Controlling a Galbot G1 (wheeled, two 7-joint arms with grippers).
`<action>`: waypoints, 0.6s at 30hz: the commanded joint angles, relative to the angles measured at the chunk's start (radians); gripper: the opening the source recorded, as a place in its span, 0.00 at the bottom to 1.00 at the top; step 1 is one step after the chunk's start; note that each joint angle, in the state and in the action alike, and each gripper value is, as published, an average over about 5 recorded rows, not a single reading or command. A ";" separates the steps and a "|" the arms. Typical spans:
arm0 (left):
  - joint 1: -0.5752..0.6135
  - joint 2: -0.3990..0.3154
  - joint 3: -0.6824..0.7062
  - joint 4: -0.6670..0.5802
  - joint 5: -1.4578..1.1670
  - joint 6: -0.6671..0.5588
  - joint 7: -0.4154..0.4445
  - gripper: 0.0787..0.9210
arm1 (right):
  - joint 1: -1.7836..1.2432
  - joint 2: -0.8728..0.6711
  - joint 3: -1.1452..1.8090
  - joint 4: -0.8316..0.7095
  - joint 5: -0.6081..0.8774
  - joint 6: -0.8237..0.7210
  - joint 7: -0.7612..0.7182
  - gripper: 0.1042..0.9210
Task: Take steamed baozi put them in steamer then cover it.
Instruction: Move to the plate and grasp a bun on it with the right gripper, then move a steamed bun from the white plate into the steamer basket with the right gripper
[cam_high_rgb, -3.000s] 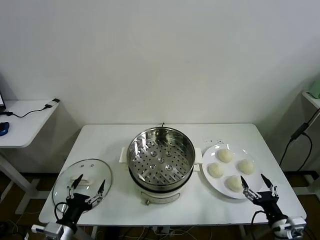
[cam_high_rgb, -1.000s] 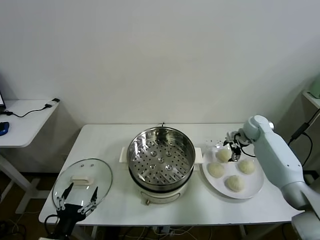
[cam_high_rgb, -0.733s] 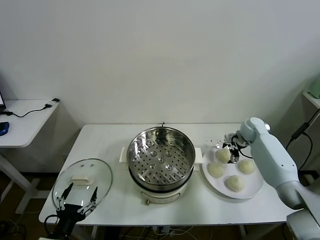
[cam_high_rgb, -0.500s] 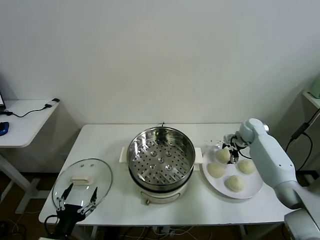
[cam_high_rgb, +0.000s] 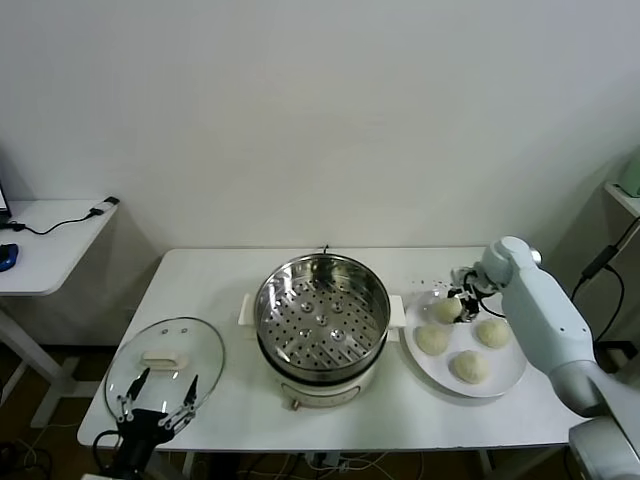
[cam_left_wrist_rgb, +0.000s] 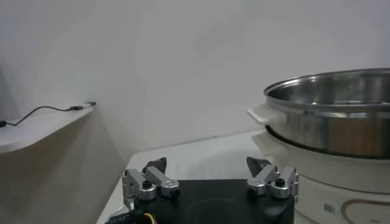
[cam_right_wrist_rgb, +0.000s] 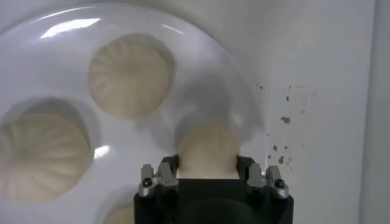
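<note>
The steamer (cam_high_rgb: 320, 318) stands open at the table's middle, its perforated tray bare. The glass cover (cam_high_rgb: 165, 362) lies flat at the front left. Four baozi are over the white plate (cam_high_rgb: 513, 362) on the right. My right gripper (cam_high_rgb: 460, 298) is shut on the far-left baozi (cam_high_rgb: 445, 309), which sits between the fingers (cam_right_wrist_rgb: 167, 168) in the right wrist view (cam_right_wrist_rgb: 207, 149), just above the plate (cam_right_wrist_rgb: 61, 36). Three other baozi (cam_high_rgb: 432, 340) (cam_high_rgb: 492, 333) (cam_high_rgb: 470, 366) rest on the plate. My left gripper (cam_high_rgb: 158, 402) hangs open and empty at the front edge by the cover.
The left wrist view shows my open left gripper (cam_left_wrist_rgb: 210, 167) beside the steamer's wall (cam_left_wrist_rgb: 341, 115). A side table (cam_high_rgb: 50, 240) with a cable stands at far left. Small dark specks (cam_right_wrist_rgb: 283, 119) mark the table beside the plate.
My right arm has swung from the front edge up to the plate and closed on the far-left baozi, which has shifted slightly. My left gripper has shifted a little.
</note>
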 joint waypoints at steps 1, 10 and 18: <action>-0.008 0.001 0.011 0.005 0.001 0.001 0.000 0.88 | 0.043 -0.065 -0.052 0.119 0.142 -0.039 -0.059 0.63; -0.015 0.002 0.012 -0.004 -0.014 0.003 0.000 0.88 | 0.453 -0.050 -0.395 0.148 0.449 -0.142 -0.189 0.63; -0.023 -0.006 0.009 -0.006 -0.024 0.003 -0.002 0.88 | 0.715 0.214 -0.621 -0.073 0.683 -0.012 -0.218 0.63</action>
